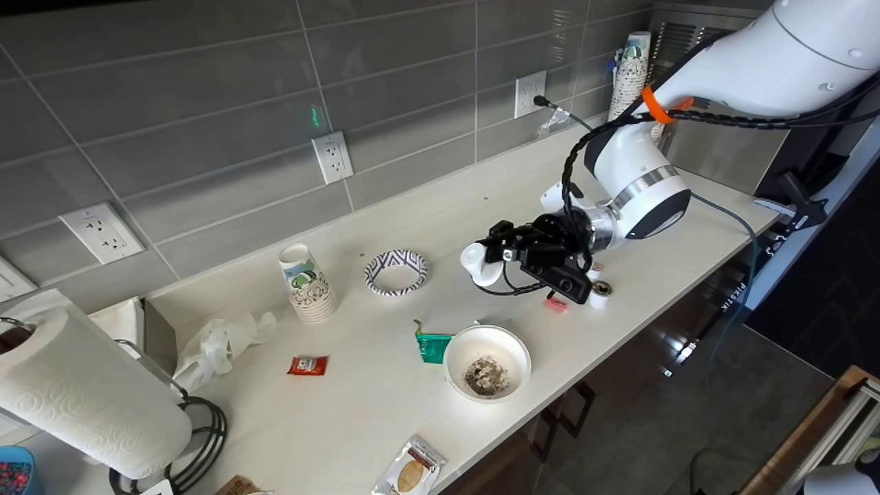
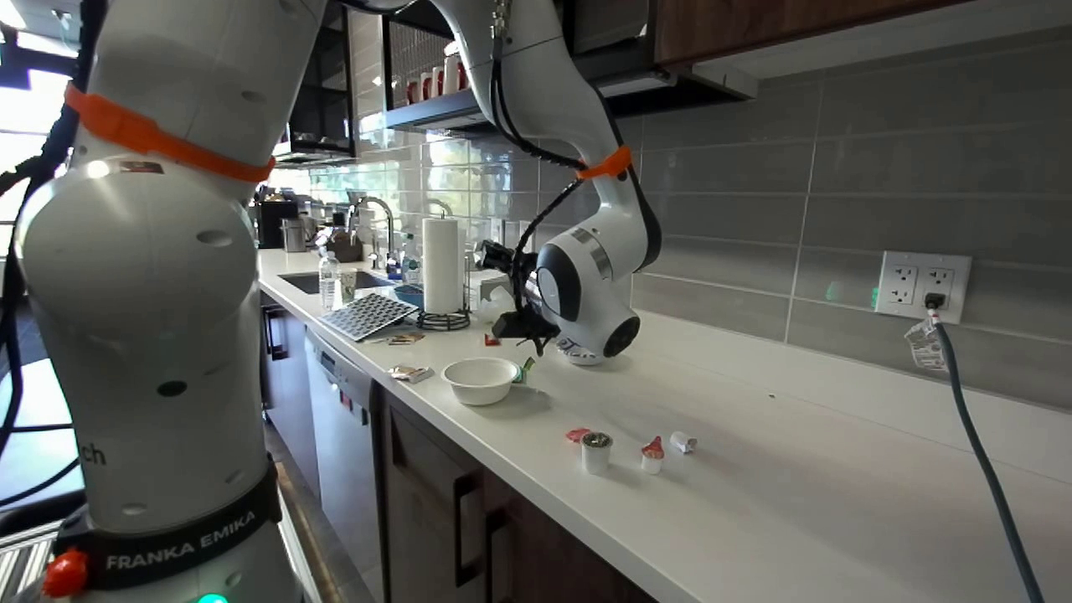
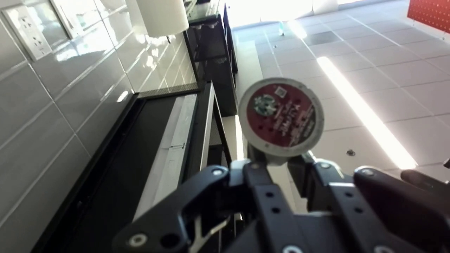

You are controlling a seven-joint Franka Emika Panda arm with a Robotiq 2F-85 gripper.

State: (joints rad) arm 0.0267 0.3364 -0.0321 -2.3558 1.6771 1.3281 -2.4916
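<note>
My gripper (image 3: 277, 160) is shut on a white coffee pod (image 3: 283, 117). The pod's round red printed lid faces the wrist camera. In an exterior view the gripper (image 1: 493, 253) points level along the counter and holds the pod (image 1: 487, 273) above it. In an exterior view the gripper (image 2: 512, 289) shows dark and the pod is hidden. The white bowl (image 1: 510, 349) is nearby, toward the counter's front edge, with brown and pale crumbly matter inside; its outer wall (image 2: 480, 392) also shows. A patterned paper bowl (image 1: 397, 254) stands nearer the tiled wall.
An opened pod (image 2: 596, 456), a small cup with red lid (image 2: 652, 461), a red scrap (image 2: 577, 435) and crumpled white foil (image 2: 683, 442) lie on the counter. A cup stack (image 1: 307, 283), green packet (image 1: 433, 348), red packet (image 1: 307, 366) and paper towel roll (image 1: 89, 399) stand about.
</note>
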